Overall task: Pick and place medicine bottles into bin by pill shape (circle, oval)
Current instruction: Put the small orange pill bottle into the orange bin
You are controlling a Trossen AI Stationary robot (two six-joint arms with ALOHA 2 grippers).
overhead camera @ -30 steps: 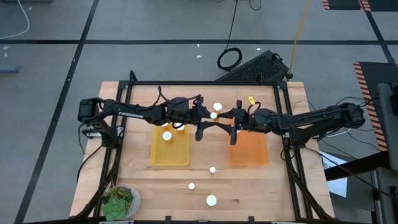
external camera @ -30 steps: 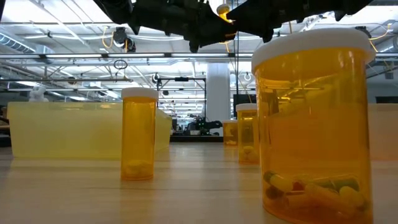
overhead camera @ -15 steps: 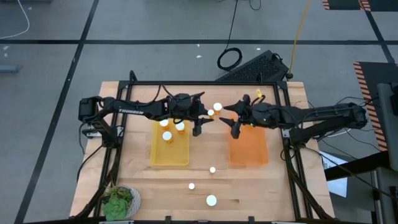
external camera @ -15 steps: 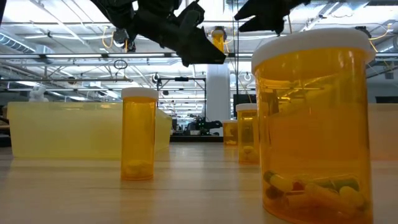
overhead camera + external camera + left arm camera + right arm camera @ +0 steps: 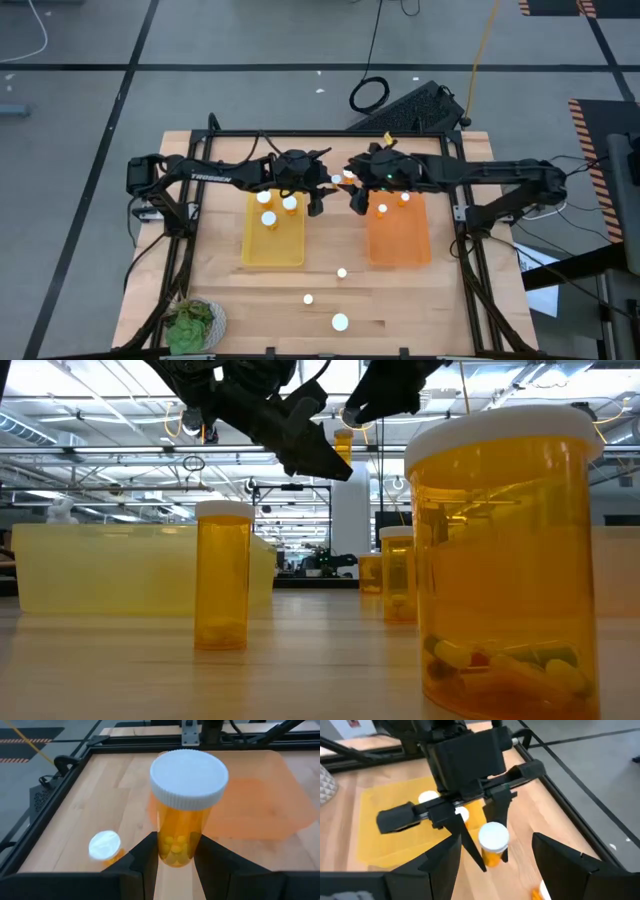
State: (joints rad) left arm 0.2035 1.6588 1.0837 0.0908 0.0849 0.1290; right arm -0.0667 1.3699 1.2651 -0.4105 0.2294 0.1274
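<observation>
Left gripper [image 5: 175, 865] pinching a white-capped amber medicine bottle [image 5: 186, 810] upright between its two dark fingers [image 5: 145, 857], jaws closed just to bottle width, held in the air over the gap between the two trays; small round pills visible at bottle bottom. Right gripper [image 5: 492, 865] close opposite it, jaws spread wide and empty, not touching the bottle. Yellow tray [image 5: 273, 240] holds three bottles at its far end near the left gripper, orange tray [image 5: 400, 235] holds two near the right gripper. Another bottle [image 5: 105, 847] stands on the table below the held one. Three more bottles [image 5: 340, 322] stand loose on the wood at the near table edge, well apart from both grippers
</observation>
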